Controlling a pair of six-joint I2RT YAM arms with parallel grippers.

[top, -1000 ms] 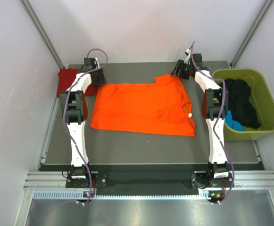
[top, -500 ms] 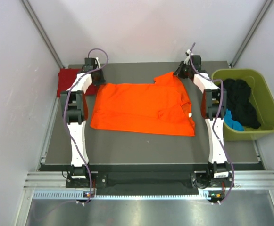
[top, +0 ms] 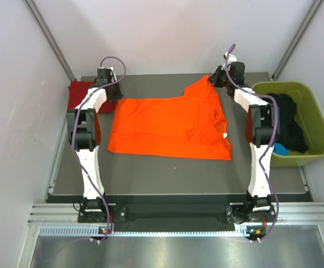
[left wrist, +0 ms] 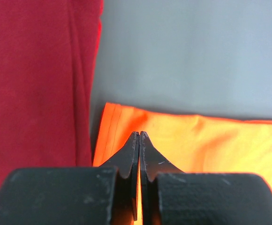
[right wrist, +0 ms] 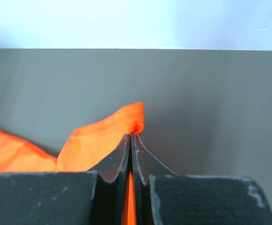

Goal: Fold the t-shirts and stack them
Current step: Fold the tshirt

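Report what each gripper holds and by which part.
Only the right gripper holds the orange t-shirt. The left gripper is shut empty above its far left corner. The right gripper pinches its far right corner, where the cloth peaks up.

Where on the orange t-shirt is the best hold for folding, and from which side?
Take the orange t-shirt by its two far corners, one per tool, from the near side. It lies flat and wide, so only edges can be pinched. The left tool and right tool are shut there.
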